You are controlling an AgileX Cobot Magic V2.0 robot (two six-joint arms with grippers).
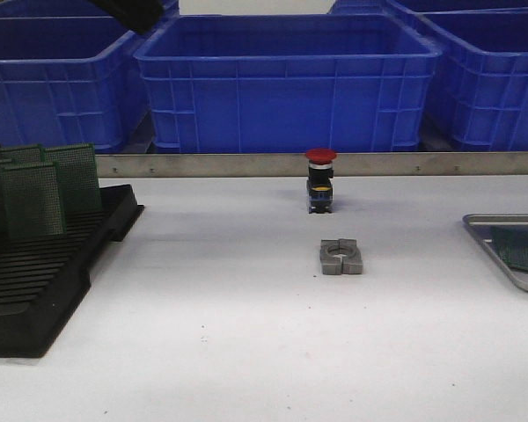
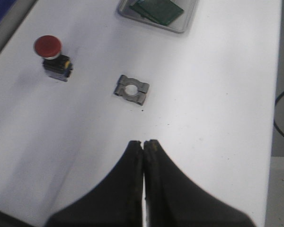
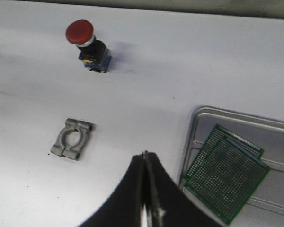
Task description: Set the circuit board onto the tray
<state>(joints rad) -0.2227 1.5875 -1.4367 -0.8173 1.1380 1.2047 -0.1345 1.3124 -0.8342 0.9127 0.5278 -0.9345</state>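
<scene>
White table [image 1: 246, 352], circuit boards [image 3: 227, 172] in tray [image 3: 274, 137] (beside right jaws), both jaws closed, empty.

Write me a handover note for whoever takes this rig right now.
Left pincer: shut, empty, above bare table.
Right pincer: shut, empty, beside the tray.
Two boards lie stacked in the tray.
More boards stand in the black rack on the left.
A red button and metal clamp sit mid-table, untouched.
Left: fetch the next board from the rack and place it on the tray.
</scene>
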